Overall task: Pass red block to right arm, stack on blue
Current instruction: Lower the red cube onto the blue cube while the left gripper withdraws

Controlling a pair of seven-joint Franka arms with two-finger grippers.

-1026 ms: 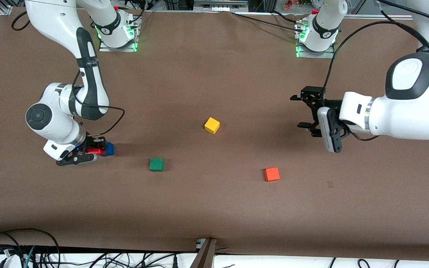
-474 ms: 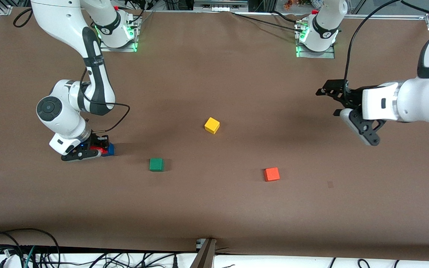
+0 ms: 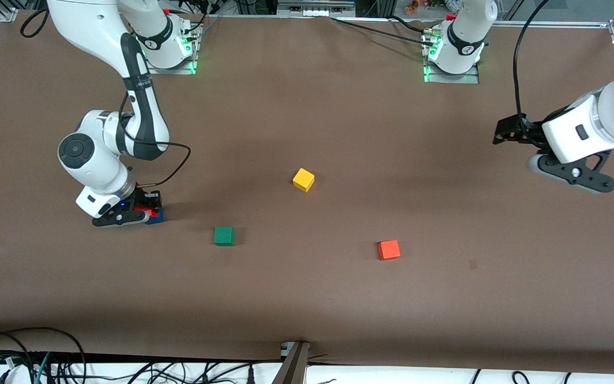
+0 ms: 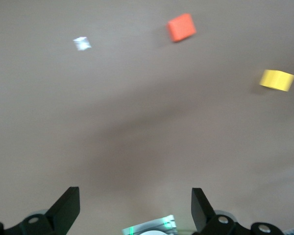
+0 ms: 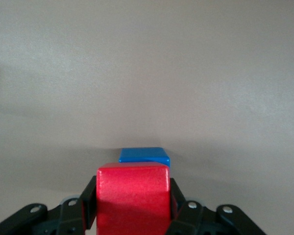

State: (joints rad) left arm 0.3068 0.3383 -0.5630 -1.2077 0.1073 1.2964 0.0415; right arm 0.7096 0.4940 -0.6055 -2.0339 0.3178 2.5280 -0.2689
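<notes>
My right gripper [image 3: 137,212] is shut on the red block [image 3: 148,212] and holds it low over the blue cube [image 3: 158,215]. In the right wrist view the red block [image 5: 132,196] fills the space between the fingers [image 5: 89,203], and the blue cube [image 5: 144,155] shows just past its top edge. I cannot tell whether the two cubes touch. My left gripper [image 3: 507,133] is open and empty, up in the air near the left arm's end of the table; its fingers [image 4: 68,208] stand wide apart.
A yellow cube [image 3: 303,180] lies mid-table. A green cube [image 3: 224,236] and an orange cube [image 3: 389,249] lie nearer the front camera. The left wrist view shows the orange cube [image 4: 181,27] and the yellow cube [image 4: 277,80] on the brown table.
My left arm has drawn back toward its end of the table, gripper open and empty. My right gripper has shifted slightly toward the blue cube with the red block in it.
</notes>
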